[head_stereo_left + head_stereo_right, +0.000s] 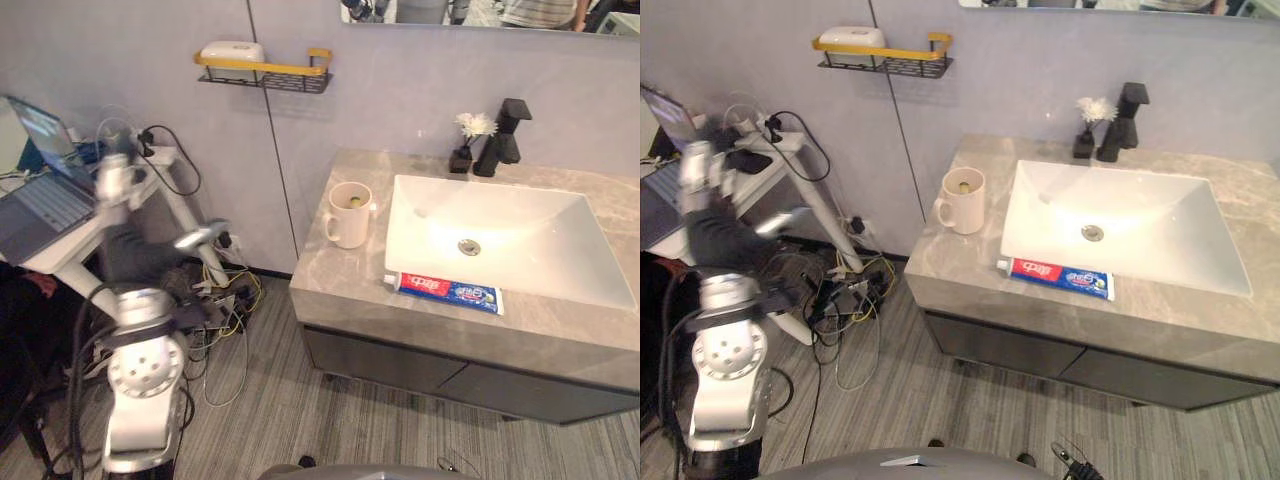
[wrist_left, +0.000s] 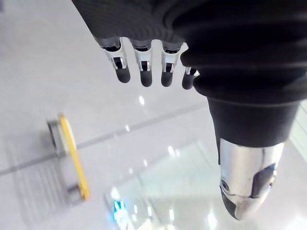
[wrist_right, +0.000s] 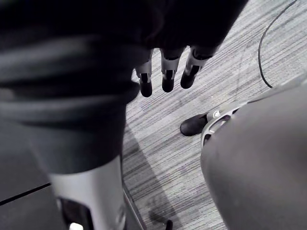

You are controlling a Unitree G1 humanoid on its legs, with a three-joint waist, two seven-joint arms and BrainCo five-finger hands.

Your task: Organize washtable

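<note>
Lying on the counter [image 1: 330, 285] along the sink's [image 1: 520, 225] front rim, near the mug [image 1: 349, 215], the toothpaste tube [image 1: 445, 291] needs lifting. Both the left hand [image 2: 146, 72] and right hand [image 3: 168, 79] are empty, fingers loosely straight; the tube is best grasped crosswise, mid-body.

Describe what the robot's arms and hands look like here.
The left arm is silver-grey with a round perforated joint. The left hand and the right hand each have silver fingers with dark tips, a silver thumb, and a dark ribbed cover over the back and wrist.
</note>
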